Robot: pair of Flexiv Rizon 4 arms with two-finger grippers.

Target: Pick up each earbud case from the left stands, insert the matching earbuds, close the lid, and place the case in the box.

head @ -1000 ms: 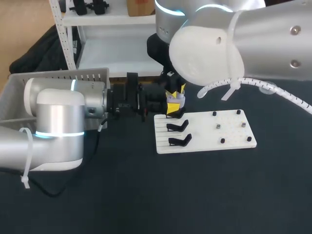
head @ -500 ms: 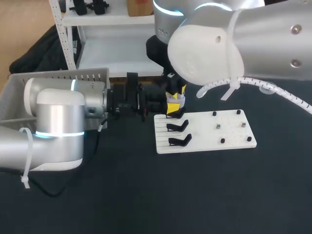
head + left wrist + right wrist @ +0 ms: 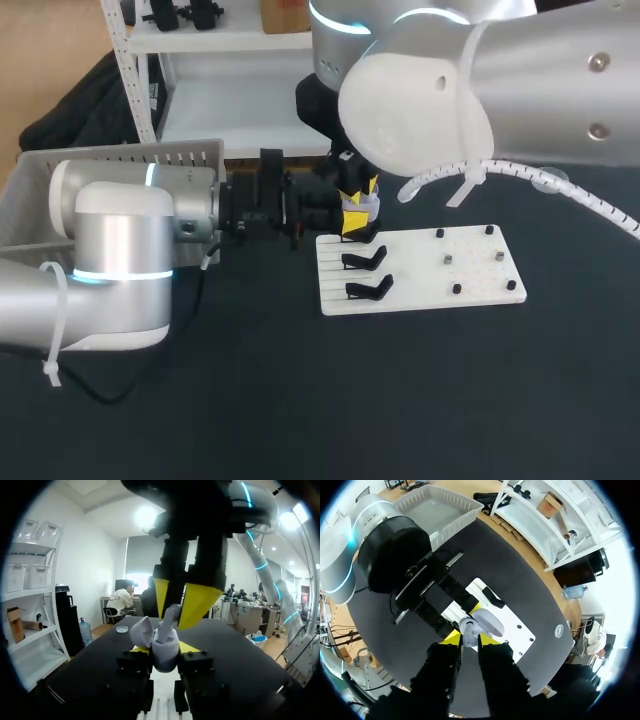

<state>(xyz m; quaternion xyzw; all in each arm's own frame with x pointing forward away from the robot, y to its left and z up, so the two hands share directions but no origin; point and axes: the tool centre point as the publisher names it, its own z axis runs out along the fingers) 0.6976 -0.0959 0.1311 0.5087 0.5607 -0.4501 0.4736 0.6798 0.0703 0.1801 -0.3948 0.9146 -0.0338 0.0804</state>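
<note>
Lavender earbud case (image 3: 361, 207) sits clamped in the left tool (image 3: 347, 226), beside the white board (image 3: 480, 275). The right arm has edged slightly leftward, likely fine alignment for insertion.

Left wrist: the lid is open and the right tool (image 3: 172, 622), narrow, hangs directly above, seemingly pinching an earbud (image 3: 169, 615).

Right wrist: the case lies just ahead of its tips.

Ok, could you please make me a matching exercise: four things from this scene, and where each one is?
Things: 1 earbud case; 2 earbud; 3 black stands; 4 grey box.
Places: a on the white board; b in the right gripper; c behind the left arm; d in the left gripper, lid open.
Pairs: 1-d, 2-b, 3-a, 4-c.
</note>
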